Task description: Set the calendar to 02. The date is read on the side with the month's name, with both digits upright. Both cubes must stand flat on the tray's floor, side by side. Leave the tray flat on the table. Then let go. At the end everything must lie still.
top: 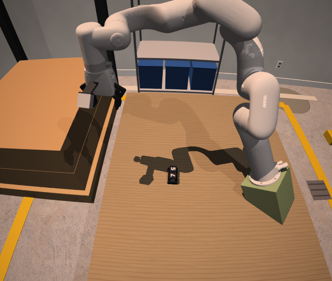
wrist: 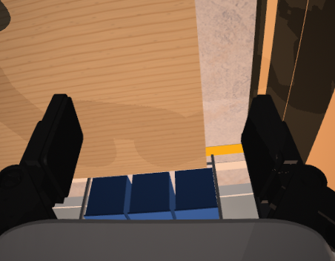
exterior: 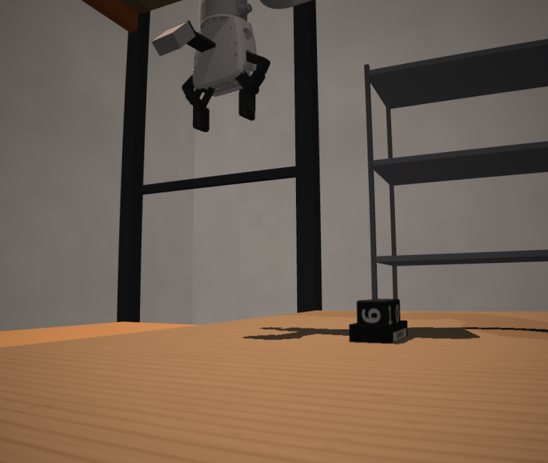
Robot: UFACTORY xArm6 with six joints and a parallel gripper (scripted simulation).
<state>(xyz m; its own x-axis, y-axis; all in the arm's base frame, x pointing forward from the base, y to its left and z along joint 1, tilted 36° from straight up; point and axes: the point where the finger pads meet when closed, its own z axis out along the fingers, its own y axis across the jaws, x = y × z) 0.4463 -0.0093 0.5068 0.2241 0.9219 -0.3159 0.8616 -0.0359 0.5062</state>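
The black calendar tray (top: 172, 182) (exterior: 368, 333) stands flat on the table, its month label facing right in the exterior view. Two black cubes stand in it side by side. The near cube (top: 172, 175) (exterior: 371, 314) has a 7-like digit on top and a sideways 6 or 9 on its end. The far cube (top: 172, 168) (exterior: 397, 313) has a 5 on top. Above the label, the steeply slanted side reads 1 on the near cube and 0 on the far one. My gripper (top: 106, 104) (exterior: 224, 124) (wrist: 162, 115) is open and empty, high up and far from the calendar, near the table's left edge.
A large orange box (top: 33, 102) stands left of the table (top: 196, 229). The green robot base (top: 261, 199) is at the table's right. A shelf (top: 178, 50) (exterior: 474, 161) with blue bins (top: 150, 75) (wrist: 150, 193) stands beyond the far edge.
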